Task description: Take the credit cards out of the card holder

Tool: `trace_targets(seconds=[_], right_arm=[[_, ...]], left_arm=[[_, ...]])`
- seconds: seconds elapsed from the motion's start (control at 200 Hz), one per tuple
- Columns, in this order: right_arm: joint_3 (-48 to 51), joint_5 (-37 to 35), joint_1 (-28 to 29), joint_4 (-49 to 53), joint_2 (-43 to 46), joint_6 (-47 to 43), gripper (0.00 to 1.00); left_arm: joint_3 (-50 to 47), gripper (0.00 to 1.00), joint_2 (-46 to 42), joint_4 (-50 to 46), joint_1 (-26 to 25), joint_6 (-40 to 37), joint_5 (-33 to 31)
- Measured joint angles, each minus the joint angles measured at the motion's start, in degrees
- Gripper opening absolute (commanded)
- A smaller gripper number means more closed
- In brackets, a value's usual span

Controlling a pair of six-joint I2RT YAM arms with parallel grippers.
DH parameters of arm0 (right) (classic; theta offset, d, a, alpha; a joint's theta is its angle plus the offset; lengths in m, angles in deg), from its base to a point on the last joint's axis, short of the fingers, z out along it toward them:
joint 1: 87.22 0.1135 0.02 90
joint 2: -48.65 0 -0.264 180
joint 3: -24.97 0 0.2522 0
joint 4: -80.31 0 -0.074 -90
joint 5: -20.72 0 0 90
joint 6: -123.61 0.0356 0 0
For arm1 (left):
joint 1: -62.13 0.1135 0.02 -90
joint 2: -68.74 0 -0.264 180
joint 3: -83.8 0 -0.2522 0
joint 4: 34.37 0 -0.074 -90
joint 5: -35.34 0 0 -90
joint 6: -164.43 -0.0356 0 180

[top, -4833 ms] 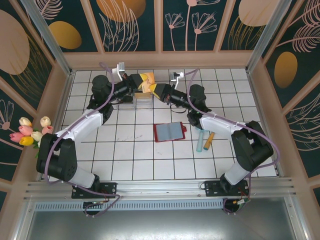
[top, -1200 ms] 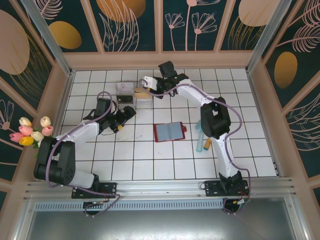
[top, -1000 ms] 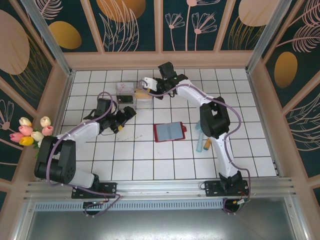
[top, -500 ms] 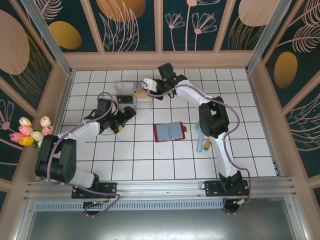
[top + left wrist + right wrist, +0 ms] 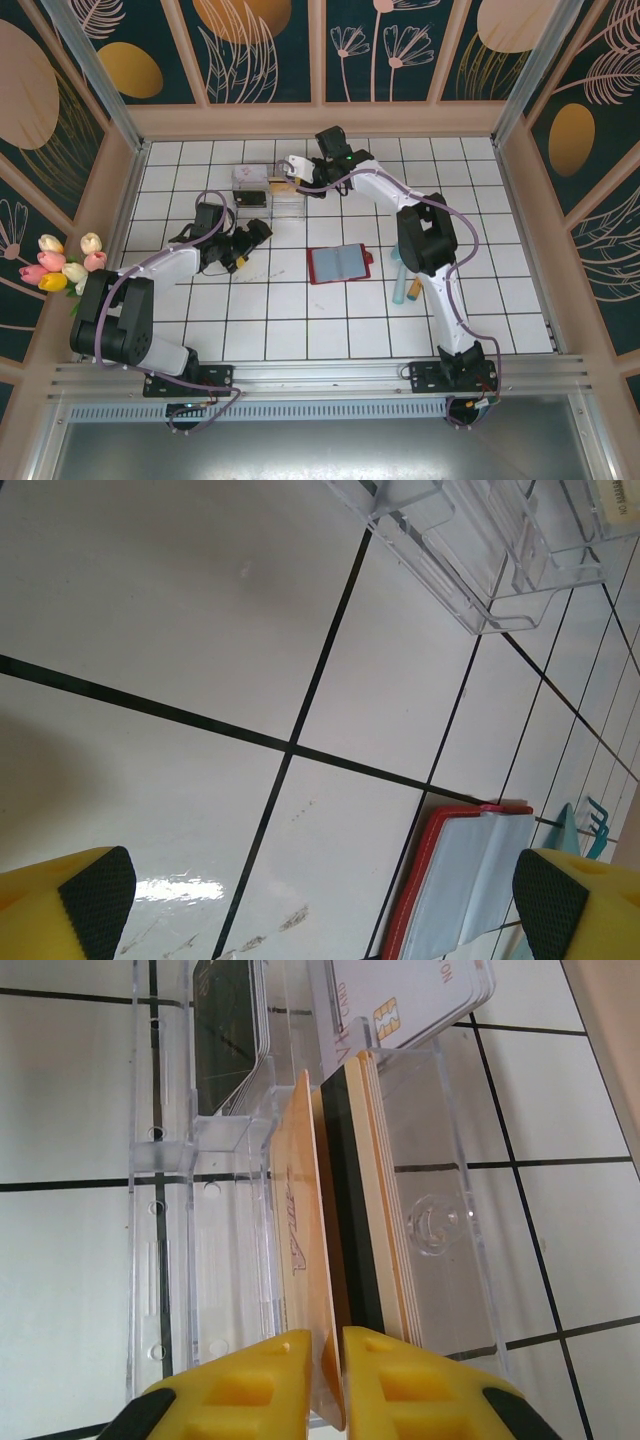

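The white tiled desk carries everything. The right arm reaches across to the far side, while the left arm lies low over the left half. A clear plastic box stands toward the far edge, its compartments seen close in the right wrist view. The card holder lies open like a book near the desk's middle, pockets up, well apart from the box. The left end effector hovers just above the tiles, fingers spread wide and holding nothing, with the card holder ahead of it. The right end effector is letting go of a tan-orange credit card standing on edge in a box compartment, against a stack of cards.
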Motion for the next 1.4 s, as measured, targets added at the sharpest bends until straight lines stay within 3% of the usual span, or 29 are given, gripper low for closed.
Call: trace_targets(seconds=[0.32, 0.54, 0.926, 1.011, 1.091, 1.291, 1.396], right_arm=[[1.5, -0.1, 0.0, -3.5, 2.8, 7.9, 0.21], [8.3, -0.2, 0.0, -8.0, 10.9, 17.4, 0.24], [41.3, -9.5, 1.3, -20.3, 38.3, 48.5, 0.30], [48.0, -12.7, 2.1, -22.0, 44.2, 55.8, 0.38], [54.0, -15.3, 2.4, -22.3, 49.4, 64.5, 0.40], [61.0, -17.5, 2.3, -20.2, 53.7, 80.2, 0.50], [63.1, -17.4, 2.3, -18.6, 53.5, 85.7, 0.51]], left_arm=[[0.0, 0.98, 0.0, 0.5, 0.0, 0.0, 0.0], [0.0, 0.98, -0.1, 0.5, 0.0, -0.1, 0.0], [0.1, 0.99, -1.1, 0.5, -2.3, -2.3, 0.1], [0.7, 0.98, -1.1, 0.5, -4.1, -2.3, 0.2], [1.6, 0.99, -1.0, 0.8, -6.2, -2.2, 0.5], [3.3, 0.98, 1.0, 3.7, -11.4, -0.8, 2.2], [3.3, 0.98, 2.5, 5.3, -13.4, 0.4, 3.5]])
